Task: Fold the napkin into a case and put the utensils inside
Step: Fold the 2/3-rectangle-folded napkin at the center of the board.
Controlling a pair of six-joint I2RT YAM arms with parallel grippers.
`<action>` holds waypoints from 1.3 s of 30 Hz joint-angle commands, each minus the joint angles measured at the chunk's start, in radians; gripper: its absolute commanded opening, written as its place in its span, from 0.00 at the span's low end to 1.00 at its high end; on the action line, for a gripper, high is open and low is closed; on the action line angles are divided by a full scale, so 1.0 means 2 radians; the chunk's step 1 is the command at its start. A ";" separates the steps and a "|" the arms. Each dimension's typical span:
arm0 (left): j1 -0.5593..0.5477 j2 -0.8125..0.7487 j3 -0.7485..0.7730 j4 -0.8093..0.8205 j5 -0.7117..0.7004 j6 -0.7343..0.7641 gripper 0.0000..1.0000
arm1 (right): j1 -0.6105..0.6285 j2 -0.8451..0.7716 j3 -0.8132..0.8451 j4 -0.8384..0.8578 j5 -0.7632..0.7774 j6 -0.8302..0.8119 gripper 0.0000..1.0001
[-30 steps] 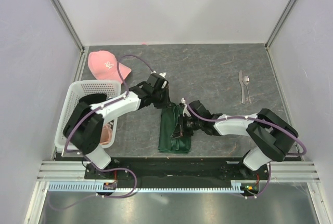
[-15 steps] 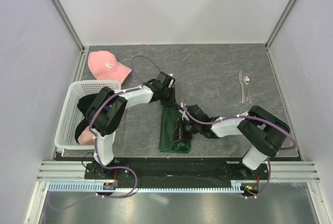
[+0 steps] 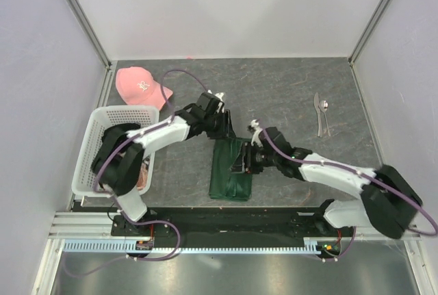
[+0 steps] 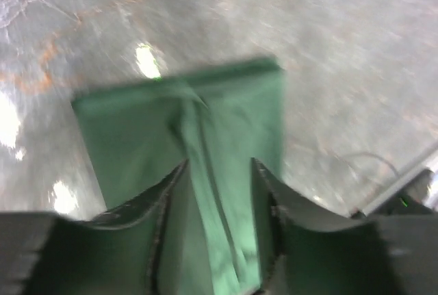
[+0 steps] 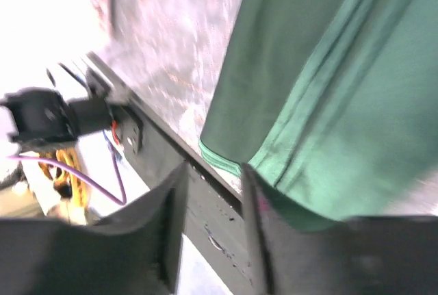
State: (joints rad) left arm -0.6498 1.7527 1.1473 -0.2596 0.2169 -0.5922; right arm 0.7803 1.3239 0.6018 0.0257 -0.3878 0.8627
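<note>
Napkin (image 3: 230,170): dark green cloth, already folded into a narrow strip, lying flat on the grey desk (image 3: 287,90) near the middle of the near edge, long side running away from the arm bases. Plain cloth, with hems and a raised lengthwise fold showing in the wrist views.

Left tool (image 4: 219,163): hovering over the far end of the napkin and pointing along its length. Its fingers (image 4: 164,213) are standing partly open with a moderate gap, and the raised fold is running between them. Cannot tell whether the pads are touching the cloth. Nothing is being lifted.

Right tool (image 5: 214,167): hovering over the middle of the napkin, raised clear of the desk. Its fingers (image 5: 254,206) are standing a narrow gap apart. One finger is overlapping the hemmed near corner in the wrist view, and the gap is showing only the dark desk frame. It is gripping nothing that I can see.

Utensils (image 3: 322,113): two silver pieces lying side by side, touching or nearly so, toward the far right of the desk, well apart from the napkin and both tools.

Pink cap (image 3: 139,84): lying at the far left corner. Its white mark is too small to read.

White basket (image 3: 92,131): sitting at the left edge, just near of the cap.
</note>
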 commanded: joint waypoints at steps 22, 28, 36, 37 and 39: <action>-0.383 0.115 0.154 -0.313 -0.394 -0.204 0.59 | -0.297 -0.112 -0.002 -0.258 0.053 -0.164 0.89; -0.383 0.149 0.170 -0.314 -0.398 -0.189 0.52 | -0.297 -0.107 -0.018 -0.236 0.042 -0.164 0.89; -0.379 0.146 0.159 -0.311 -0.386 -0.183 0.13 | -0.297 -0.092 -0.038 -0.193 -0.017 -0.165 0.87; -0.378 0.141 0.157 -0.311 -0.382 -0.181 0.11 | -0.297 -0.090 -0.042 -0.186 -0.030 -0.166 0.87; -0.377 0.119 0.151 -0.304 -0.368 -0.174 0.07 | -0.296 -0.077 -0.048 -0.153 -0.078 -0.161 0.87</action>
State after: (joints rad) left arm -1.4113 2.0499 1.4651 -0.8684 -0.5213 -0.9306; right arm 0.1867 1.1385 0.5304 -0.4023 -0.3809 0.5472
